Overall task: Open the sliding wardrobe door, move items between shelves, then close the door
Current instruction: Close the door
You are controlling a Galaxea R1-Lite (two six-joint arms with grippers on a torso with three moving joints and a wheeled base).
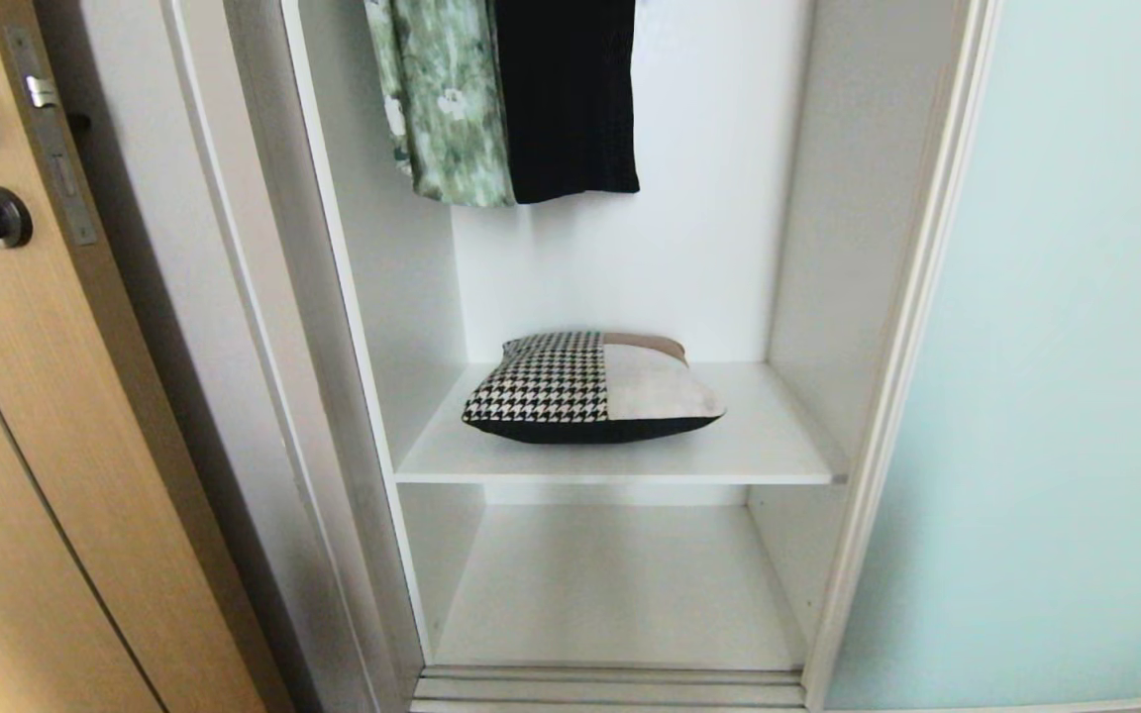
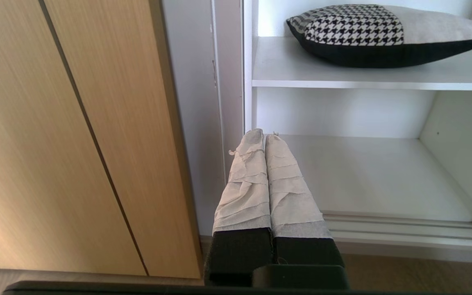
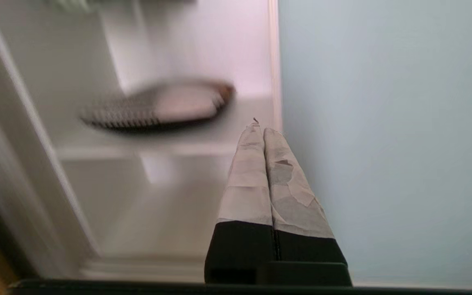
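Both grippers, left [image 2: 265, 137] and right [image 3: 260, 130], were pressed closed and empty. Mid-frame, the upper shelf [image 1: 769, 446] held the cushion [image 1: 592, 388], houndstooth beside grey-beige, black-edged; the lower shelf [image 1: 620, 584] lay bare. At right stood the aqua sliding door [image 1: 1066, 376].

houndstooth-and-beige cushion [image 1: 590, 388], aqua sliding door [image 1: 1066, 376], white shelves [image 1: 769, 446]

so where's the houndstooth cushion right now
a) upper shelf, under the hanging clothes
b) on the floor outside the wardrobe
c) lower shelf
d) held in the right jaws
a, the cushion lies flat on the upper shelf, below the green floral garment and black garment; the lower shelf is bare.
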